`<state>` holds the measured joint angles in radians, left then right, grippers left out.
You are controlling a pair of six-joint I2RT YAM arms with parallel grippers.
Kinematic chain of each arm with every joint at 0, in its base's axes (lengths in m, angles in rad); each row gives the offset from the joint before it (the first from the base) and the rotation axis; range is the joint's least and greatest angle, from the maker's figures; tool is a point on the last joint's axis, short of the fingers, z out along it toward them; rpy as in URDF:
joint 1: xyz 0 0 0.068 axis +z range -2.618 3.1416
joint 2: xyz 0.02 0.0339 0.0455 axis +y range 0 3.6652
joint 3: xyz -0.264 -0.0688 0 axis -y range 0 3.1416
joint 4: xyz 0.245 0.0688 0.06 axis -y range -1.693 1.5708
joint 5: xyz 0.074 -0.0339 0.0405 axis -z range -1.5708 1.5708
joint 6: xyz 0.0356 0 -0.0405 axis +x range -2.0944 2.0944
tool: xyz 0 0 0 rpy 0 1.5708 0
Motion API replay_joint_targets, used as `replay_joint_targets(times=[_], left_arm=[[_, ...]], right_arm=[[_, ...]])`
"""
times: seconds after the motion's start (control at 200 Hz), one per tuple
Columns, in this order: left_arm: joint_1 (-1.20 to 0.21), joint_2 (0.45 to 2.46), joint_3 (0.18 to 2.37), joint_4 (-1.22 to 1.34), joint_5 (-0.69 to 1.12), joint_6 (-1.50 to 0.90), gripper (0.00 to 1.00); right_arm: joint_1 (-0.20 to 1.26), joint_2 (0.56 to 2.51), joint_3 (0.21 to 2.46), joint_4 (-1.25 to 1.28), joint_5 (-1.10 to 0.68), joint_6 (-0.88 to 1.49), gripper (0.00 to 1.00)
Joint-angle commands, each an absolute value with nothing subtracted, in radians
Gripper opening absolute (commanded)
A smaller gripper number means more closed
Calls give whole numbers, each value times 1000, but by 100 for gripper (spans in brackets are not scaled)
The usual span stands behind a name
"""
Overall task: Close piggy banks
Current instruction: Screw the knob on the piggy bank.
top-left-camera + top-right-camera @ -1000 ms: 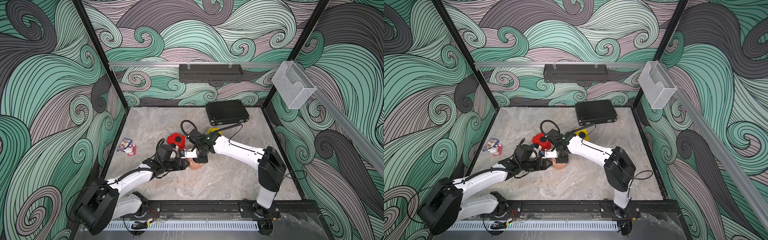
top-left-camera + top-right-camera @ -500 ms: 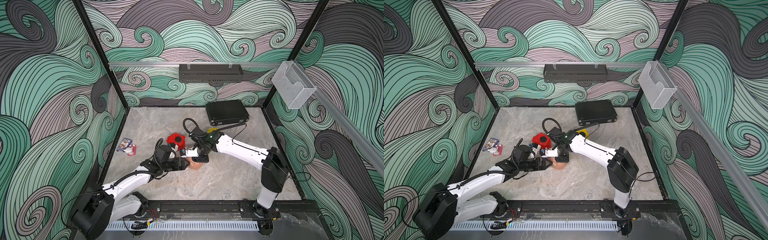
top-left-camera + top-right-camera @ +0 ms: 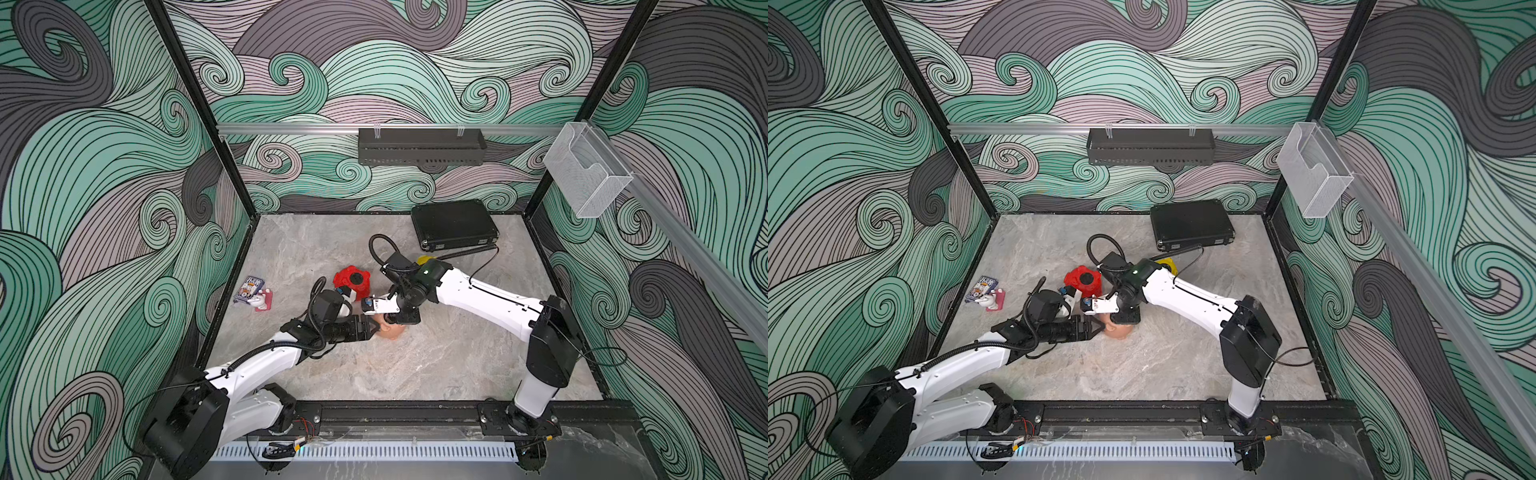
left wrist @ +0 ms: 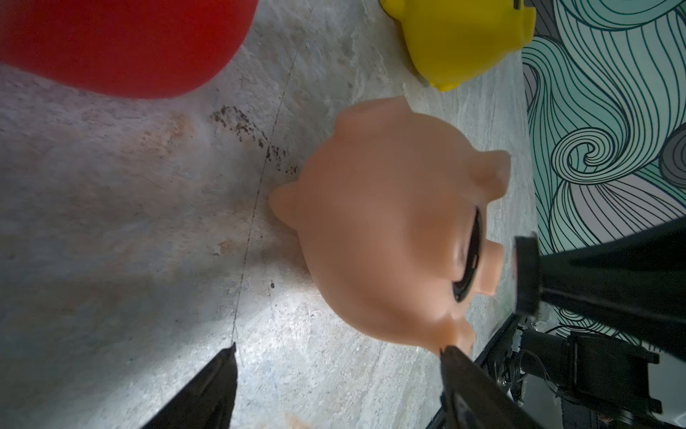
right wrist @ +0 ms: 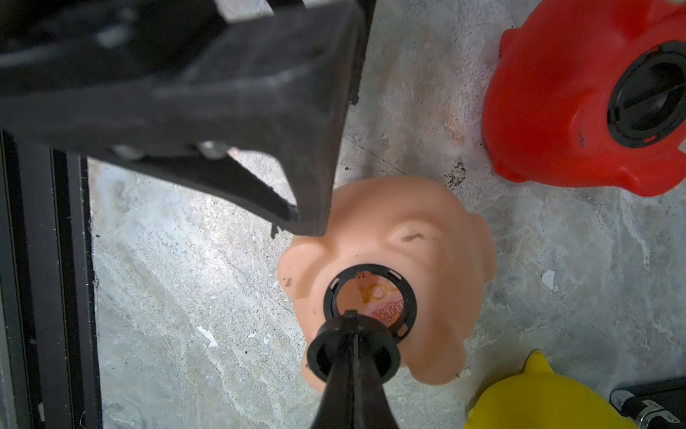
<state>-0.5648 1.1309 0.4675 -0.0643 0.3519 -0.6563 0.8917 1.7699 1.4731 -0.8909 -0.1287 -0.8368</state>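
The peach-pink piggy bank (image 3: pixel 394 331) (image 3: pixel 1120 331) lies belly up mid-table, its round black-rimmed belly hole (image 5: pixel 369 297) uncovered. My right gripper (image 5: pixel 351 315) (image 3: pixel 390 319) is shut on a black round plug (image 5: pixel 322 357) (image 4: pixel 525 275), held just above that hole. My left gripper (image 4: pixel 338 349) (image 3: pixel 372 326) is open beside the pig (image 4: pixel 389 241), with one fingertip (image 4: pixel 451 354) against a foot. The red piggy bank (image 3: pixel 352 279) (image 5: pixel 557 111) lies belly up with a black plug in its hole. The yellow piggy bank (image 3: pixel 1168 264) (image 4: pixel 464 41) is mostly hidden behind my right arm.
A black case (image 3: pixel 455 224) lies at the back right. A card pack (image 3: pixel 249 289) and a small pink item (image 3: pixel 264 300) lie near the left wall. A black shelf (image 3: pixel 422 145) and a clear holder (image 3: pixel 586 174) hang on the walls.
My right wrist has shifted a little rightward over the peach-pink pig with the plug. The left arm has hardly moved.
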Motion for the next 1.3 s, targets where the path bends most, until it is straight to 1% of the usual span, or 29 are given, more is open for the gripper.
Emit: replay_joint_targets(times=[0.0, 0.52, 1.296], left_arm=[[-554, 1141, 483, -67, 346, -648, 85], [-549, 1147, 487, -69, 346, -650, 85], [-546, 1143, 483, -68, 351, -648, 85]], right_arm=[[896, 1795, 1493, -918, -112, -870, 0], [909, 1845, 1547, -929, -89, -886, 0], [913, 1898, 1559, -954, -76, -898, 0]])
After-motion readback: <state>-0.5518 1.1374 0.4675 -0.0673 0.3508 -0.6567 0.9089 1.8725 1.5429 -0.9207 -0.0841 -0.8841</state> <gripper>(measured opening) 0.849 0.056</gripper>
